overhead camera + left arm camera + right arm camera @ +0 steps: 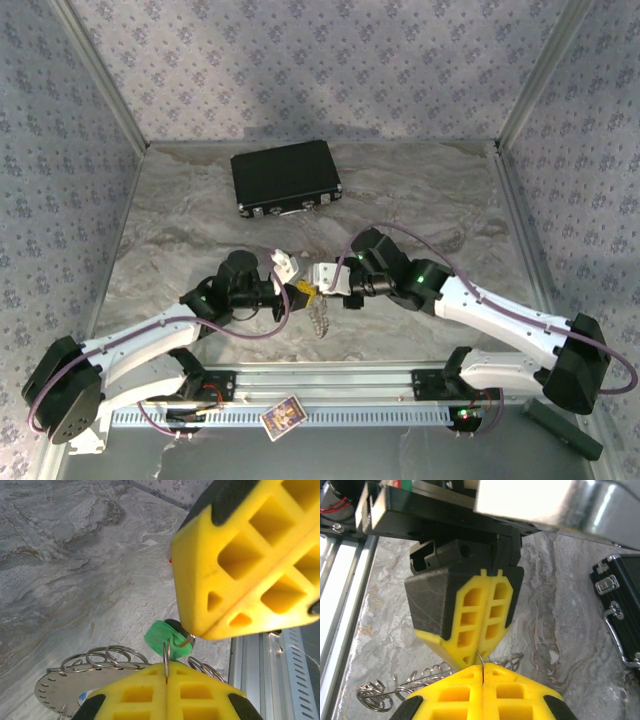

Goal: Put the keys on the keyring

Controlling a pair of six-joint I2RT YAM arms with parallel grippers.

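Observation:
Both grippers meet tip to tip above the table's near middle. My left gripper (297,291) (166,666) is shut on a thin wire ring of the keyring (320,320), whose silvery disc and small rings (75,677) hang below it. The ring crosses the green key (167,639). That key's head sticks out from under the tip of my right gripper (318,285) (482,667), which is shut, with a thin wire showing at its seam. In the right wrist view the left fingers (480,615) stand just above it, beside more of the keyring's small rings (395,685).
A black case (285,178) (620,605) lies shut at the back middle of the marble table (420,200). A small picture card (282,415) rests on the rail by the arm bases. Patterned walls close in three sides.

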